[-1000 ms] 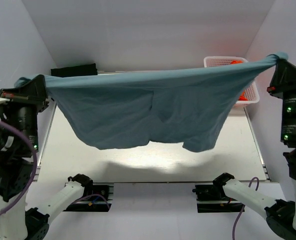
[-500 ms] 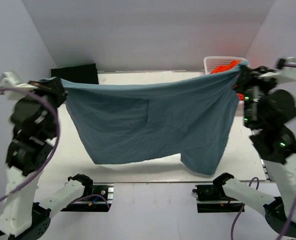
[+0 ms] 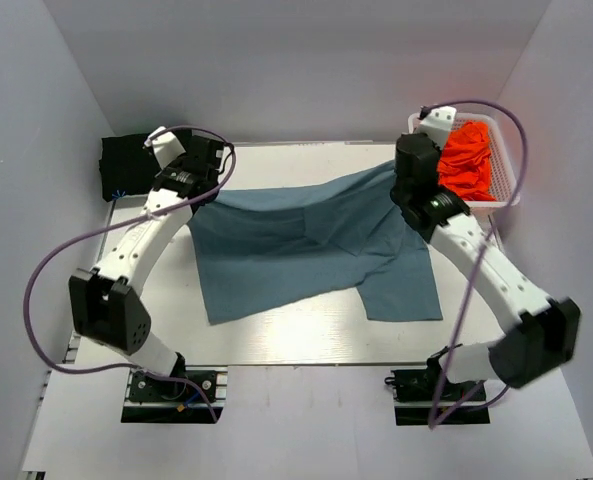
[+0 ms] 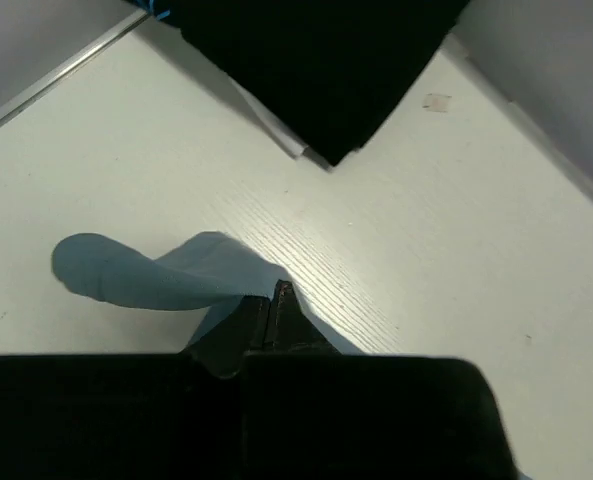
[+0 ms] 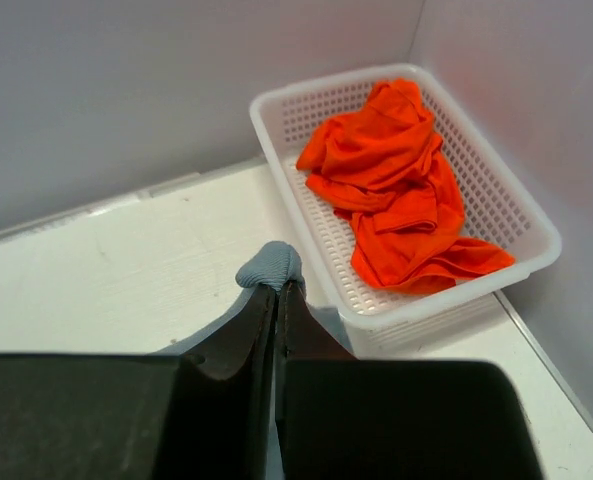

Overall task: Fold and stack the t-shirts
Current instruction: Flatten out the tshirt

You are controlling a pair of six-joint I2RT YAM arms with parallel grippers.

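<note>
The slate-blue t-shirt [image 3: 306, 245] hangs with its near part on the white table, its far edge stretched between my two grippers. My left gripper [image 3: 208, 178] is shut on its far left corner [image 4: 146, 275], well above the table. My right gripper [image 3: 408, 172] is shut on its far right corner [image 5: 271, 265], right beside the basket. A folded black t-shirt [image 3: 136, 160] lies at the far left corner and also shows in the left wrist view [image 4: 316, 60]. Orange-red t-shirts [image 3: 468, 160] lie crumpled in the basket, seen too in the right wrist view [image 5: 396, 190].
The white lattice basket [image 3: 504, 198] stands at the far right against the wall, and its rim [image 5: 416, 305] is close to my right fingers. White walls close in the table on three sides. The near strip of table [image 3: 306, 345] is bare.
Both arms swung forward and down from a high hold. The blue shirt, hanging stretched in the air before, now has only its near part on the table with its far corners still held up.
</note>
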